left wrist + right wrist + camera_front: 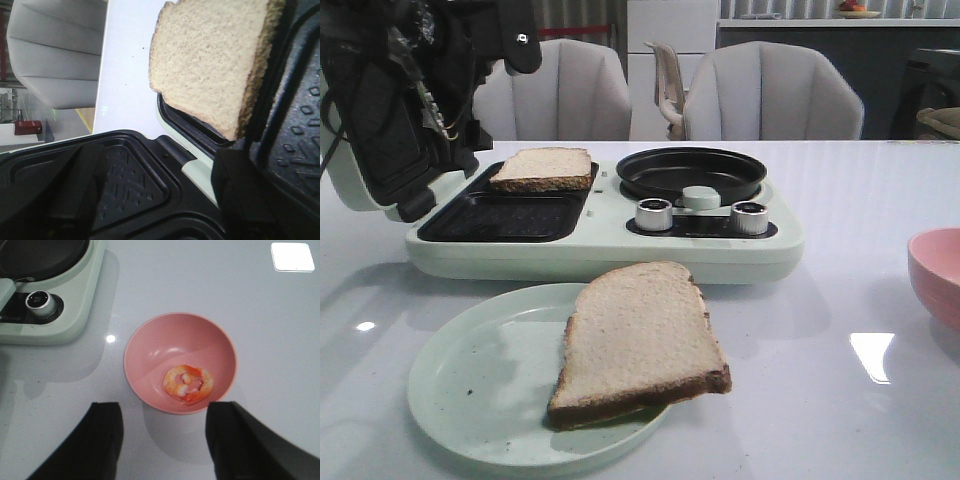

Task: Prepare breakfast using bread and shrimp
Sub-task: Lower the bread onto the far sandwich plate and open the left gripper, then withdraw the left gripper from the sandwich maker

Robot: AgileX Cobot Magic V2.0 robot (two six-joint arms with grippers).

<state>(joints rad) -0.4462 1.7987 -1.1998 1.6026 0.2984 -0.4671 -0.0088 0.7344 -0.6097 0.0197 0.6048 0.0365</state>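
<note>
One bread slice (542,168) lies on the back half of the sandwich maker's black grill plate (500,218); it also shows in the left wrist view (210,65). A second bread slice (640,340) lies on a pale green plate (470,390) at the front, overhanging its right rim. The shrimp (188,384) lies curled in a pink bowl (150,355). My left gripper (157,200) is open, its fingers wide apart against the raised lid (370,150). My right gripper (162,440) is open and empty, above the table just short of the bowl.
The pale green sandwich maker (720,255) has a round black pan (690,172) and two silver knobs (654,214) on its right half. The pink bowl (938,270) sits at the table's right edge. Two grey chairs (770,95) stand behind the table.
</note>
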